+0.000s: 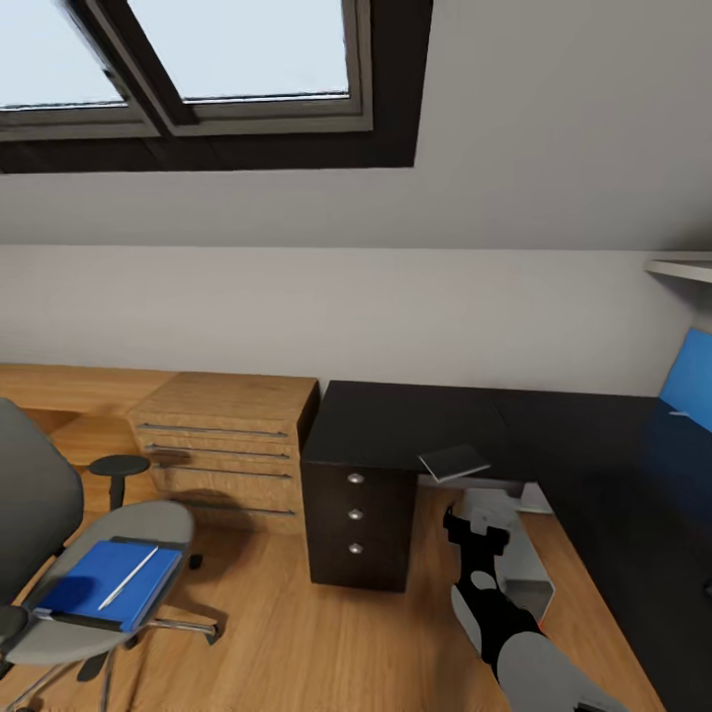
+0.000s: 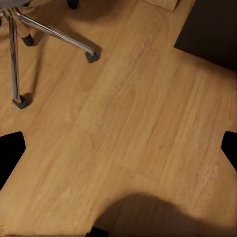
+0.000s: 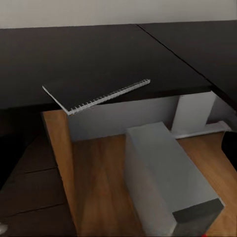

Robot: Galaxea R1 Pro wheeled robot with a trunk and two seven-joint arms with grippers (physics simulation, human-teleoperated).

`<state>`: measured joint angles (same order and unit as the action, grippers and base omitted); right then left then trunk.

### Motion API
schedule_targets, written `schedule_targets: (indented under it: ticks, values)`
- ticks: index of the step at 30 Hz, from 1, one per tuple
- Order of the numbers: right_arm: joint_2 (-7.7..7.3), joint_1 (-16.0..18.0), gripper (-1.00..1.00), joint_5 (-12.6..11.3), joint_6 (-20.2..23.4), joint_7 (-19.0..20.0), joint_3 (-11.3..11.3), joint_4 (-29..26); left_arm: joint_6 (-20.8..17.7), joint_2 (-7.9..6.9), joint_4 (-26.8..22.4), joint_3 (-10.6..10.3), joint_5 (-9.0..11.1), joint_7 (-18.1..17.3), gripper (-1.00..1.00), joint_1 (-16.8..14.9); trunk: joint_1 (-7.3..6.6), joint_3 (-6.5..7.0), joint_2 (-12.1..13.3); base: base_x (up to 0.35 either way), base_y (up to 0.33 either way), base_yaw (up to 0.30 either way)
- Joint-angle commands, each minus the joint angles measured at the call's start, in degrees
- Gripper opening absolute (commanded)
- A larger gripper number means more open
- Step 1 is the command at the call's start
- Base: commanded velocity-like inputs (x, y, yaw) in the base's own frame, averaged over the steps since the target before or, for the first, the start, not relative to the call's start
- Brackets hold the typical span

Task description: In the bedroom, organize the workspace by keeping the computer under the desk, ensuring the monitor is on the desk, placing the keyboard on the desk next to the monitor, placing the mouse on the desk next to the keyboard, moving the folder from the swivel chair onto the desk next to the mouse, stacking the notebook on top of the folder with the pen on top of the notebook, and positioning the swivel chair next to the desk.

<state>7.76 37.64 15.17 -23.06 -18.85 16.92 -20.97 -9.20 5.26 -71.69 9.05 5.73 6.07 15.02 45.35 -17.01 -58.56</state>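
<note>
Head view shows us our right pincer (image 1: 473, 522), grip state unclear, below the black worktop (image 1: 415, 425); we should approach the overhanging grey notebook (image 1: 454, 462) squarely.

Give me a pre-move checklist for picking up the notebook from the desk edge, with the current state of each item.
1. Notebook located: ok, it lies flat on the black desk, one corner overhanging the front edge.
2. Right gripper aimed at the notebook: ok, it sits just below and in front of it in the head view.
3. Right gripper open: cannot tell, the fingers are not clear enough.
4. Folder ready as the stacking base: not ok, it lies on the swivel chair with the pen on it.
5. Computer under the desk: ok, the grey case stands on the floor beneath it.
6. Left gripper free: ok, its fingers are spread over bare floor.
</note>
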Motion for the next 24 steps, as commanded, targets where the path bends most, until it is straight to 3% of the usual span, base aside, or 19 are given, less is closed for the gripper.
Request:
schedule_targets:
  ticks: [1, 8, 15, 24]
  values:
    - [0.07, 0.1, 1.0, 0.6, -0.1, -0.1, 0.3, 0.2, -0.3, 0.01, -0.1, 0.0, 0.6, 0.2, 1.0, 0.0, -0.02, -0.06, -0.1, -0.199, 0.165, 0.015]
    - [0.11, 0.1, 1.0, 0.6, -0.2, 0.0, -0.2, 0.5, -0.3, 0.01, -0.1, 0.0, 0.6, 0.2, 1.0, 0.0, -0.02, -0.06, -0.1, -0.082, 0.067, 0.025]
    - [0.15, 0.1, 1.0, 0.6, -0.2, 0.0, -0.5, 1.0, -0.3, 0.01, -0.1, 0.0, 0.6, 0.2, 1.0, 0.0, -0.02, -0.06, -0.1, -0.005, 0.004, 0.16]
    - [0.17, 0.1, 1.0, 0.6, -0.2, 0.1, -2.4, 1.3, -0.3, 0.01, -0.1, 0.0, 0.6, 0.2, 1.0, 0.0, -0.02, -0.06, -0.1, 0.0, 0.0, 0.017]
